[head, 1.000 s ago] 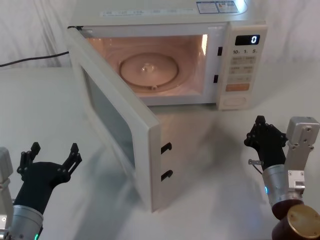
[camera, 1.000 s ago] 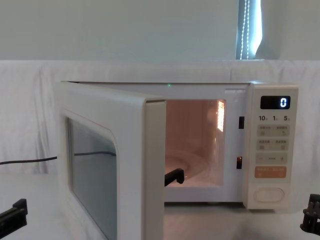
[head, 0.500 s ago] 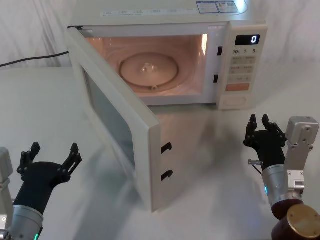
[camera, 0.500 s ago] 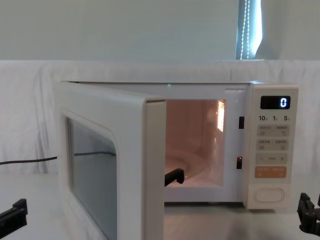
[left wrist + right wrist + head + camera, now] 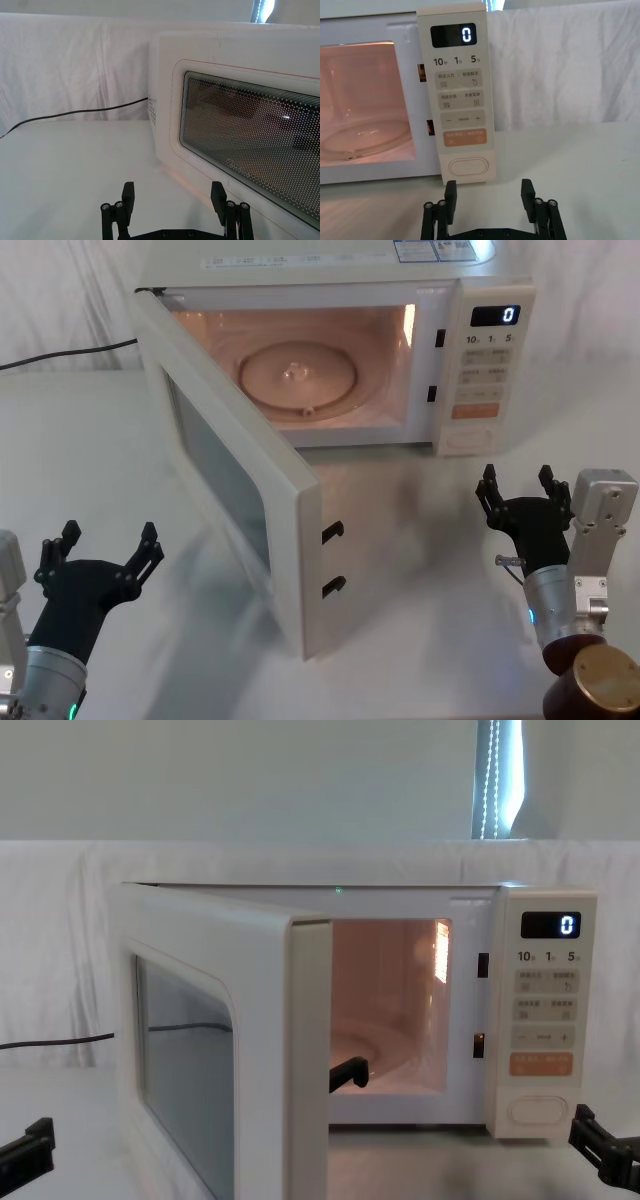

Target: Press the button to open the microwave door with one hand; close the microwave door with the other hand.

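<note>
The cream microwave door stands swung wide open toward me, and the lit cavity shows its glass turntable. The pill-shaped cream button sits at the foot of the control panel, with nothing touching it. My right gripper is open and empty, hovering above the table in front of the panel, short of the button. My left gripper is open and empty at the near left, facing the door's outer face and clear of it.
The control panel shows a lit "0" display, small keys and an orange button. A black cable trails behind the oven at the left. A white cloth covers the table and back wall. Bare table lies between the grippers.
The right gripper's fingers have spread from shut to open, staying in front of the panel. The left gripper and the door have not moved.
</note>
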Robot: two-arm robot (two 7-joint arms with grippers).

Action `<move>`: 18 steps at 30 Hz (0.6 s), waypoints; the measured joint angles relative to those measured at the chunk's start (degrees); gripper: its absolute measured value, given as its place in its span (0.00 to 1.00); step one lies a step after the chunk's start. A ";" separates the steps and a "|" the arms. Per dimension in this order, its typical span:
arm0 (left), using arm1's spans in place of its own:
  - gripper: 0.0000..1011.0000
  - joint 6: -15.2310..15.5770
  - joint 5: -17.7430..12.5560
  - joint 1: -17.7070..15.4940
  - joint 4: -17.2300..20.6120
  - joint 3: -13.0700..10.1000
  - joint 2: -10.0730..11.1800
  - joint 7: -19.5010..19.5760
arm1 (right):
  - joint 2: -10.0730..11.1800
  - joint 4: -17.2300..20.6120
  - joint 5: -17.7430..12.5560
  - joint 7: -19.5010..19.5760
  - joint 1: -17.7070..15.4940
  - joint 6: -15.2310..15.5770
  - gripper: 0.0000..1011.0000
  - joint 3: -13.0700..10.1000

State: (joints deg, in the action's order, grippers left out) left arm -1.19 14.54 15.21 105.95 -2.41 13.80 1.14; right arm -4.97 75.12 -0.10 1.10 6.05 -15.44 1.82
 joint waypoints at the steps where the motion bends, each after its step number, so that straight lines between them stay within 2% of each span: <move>1: 0.99 0.00 0.00 0.00 0.00 0.00 0.00 0.00 | 0.00 0.00 0.00 0.00 0.00 0.01 0.84 0.00; 3: 0.98 0.00 0.00 0.00 0.00 0.00 0.00 0.00 | 0.00 0.00 0.00 0.00 0.00 0.01 0.89 0.00; 7: 0.88 0.00 0.00 0.00 0.00 0.00 0.00 0.00 | 0.00 0.00 0.00 0.00 0.00 0.02 0.98 0.00; 12: 0.76 0.00 0.00 0.00 0.00 0.00 0.00 0.00 | 0.00 0.00 0.00 0.00 0.00 0.02 0.99 0.00; 13: 0.70 0.00 0.00 0.00 0.00 0.00 0.00 0.00 | 0.00 0.00 0.00 0.00 0.00 0.02 0.99 0.00; 14: 0.70 0.00 0.00 0.00 0.00 0.00 0.00 0.00 | 0.00 0.00 0.00 0.00 0.00 0.02 0.99 0.00; 18: 0.54 0.00 0.00 0.00 0.00 0.00 0.00 0.00 | 0.00 0.00 0.00 0.00 0.01 0.02 0.99 0.00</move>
State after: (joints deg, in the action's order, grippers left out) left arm -1.19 14.54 15.21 105.95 -2.41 13.81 1.14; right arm -4.96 75.13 -0.10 1.10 6.05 -15.43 1.82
